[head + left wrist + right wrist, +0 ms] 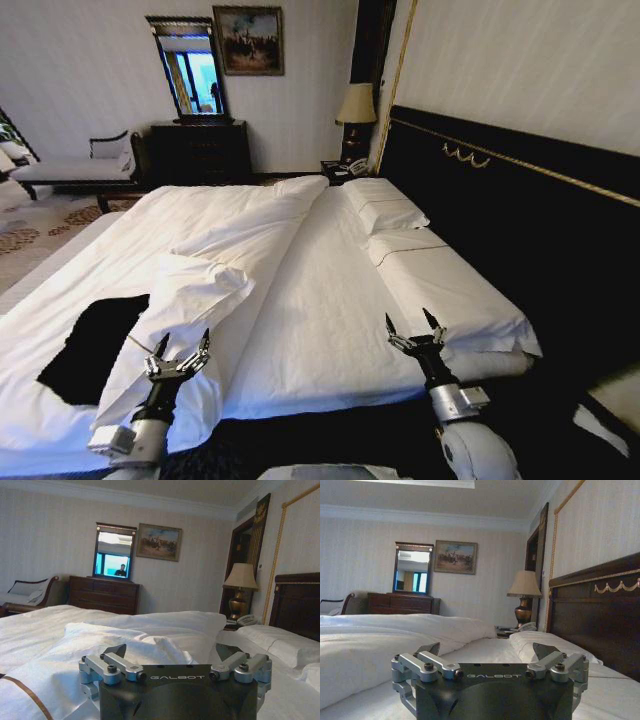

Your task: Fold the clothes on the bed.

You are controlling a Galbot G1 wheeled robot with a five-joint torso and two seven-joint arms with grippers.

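The black T-shirt (92, 345) lies on the white bed (330, 300), on the robot's left side near the foot edge, partly covered along its right side by a turned-back fold of the duvet (190, 300); its lettering cannot be made out from here. The left gripper (182, 350) hovers just above that duvet fold, right beside the shirt, fingers spread and holding nothing. The right gripper (415, 328) hangs over the bare sheet well apart from the shirt, near the dark headboard (520, 200), its fingers likewise spread wide and empty. Pillows (385, 205) rest against the headboard.
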